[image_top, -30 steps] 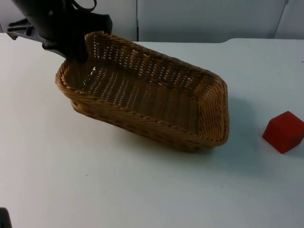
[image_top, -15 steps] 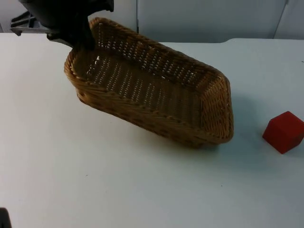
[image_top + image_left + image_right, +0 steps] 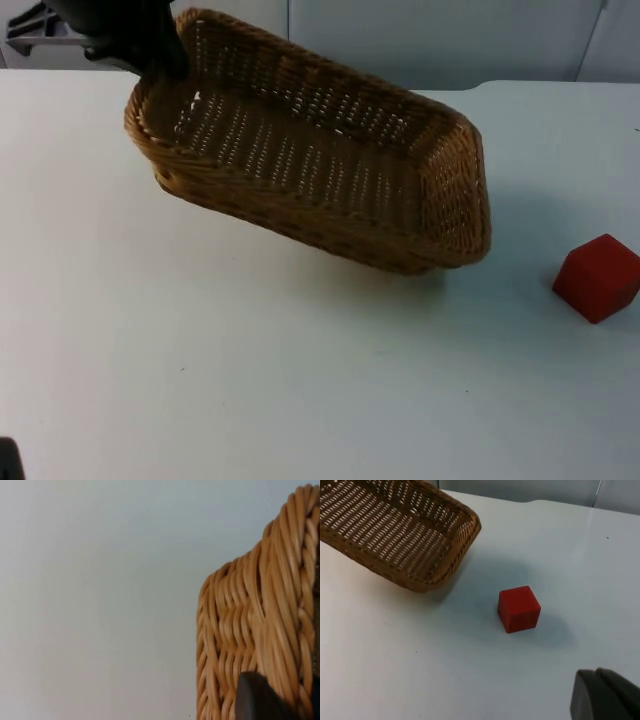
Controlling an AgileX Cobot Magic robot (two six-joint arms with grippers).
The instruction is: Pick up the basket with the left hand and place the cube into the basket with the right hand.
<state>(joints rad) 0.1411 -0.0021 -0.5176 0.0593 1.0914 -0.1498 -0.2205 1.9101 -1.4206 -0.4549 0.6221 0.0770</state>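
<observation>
Top view: the basket (image 3: 320, 160) hangs tipped above the counter (image 3: 250, 380), left jaws (image 3: 150, 55) shut on its left end rim. Lift it slowly and level it, so nothing can roll out. It is long, brown, woven and empty. The red cube (image 3: 598, 278) sits well apart. I cannot tell if the right jaws (image 3: 607, 697), waiting near the cube, are open.

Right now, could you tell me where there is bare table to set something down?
The near half of the table, in front of the basket, is bare. So is the strip between the basket and the red cube. The far left is crowded: the left gripper holds the basket's rim there.
</observation>
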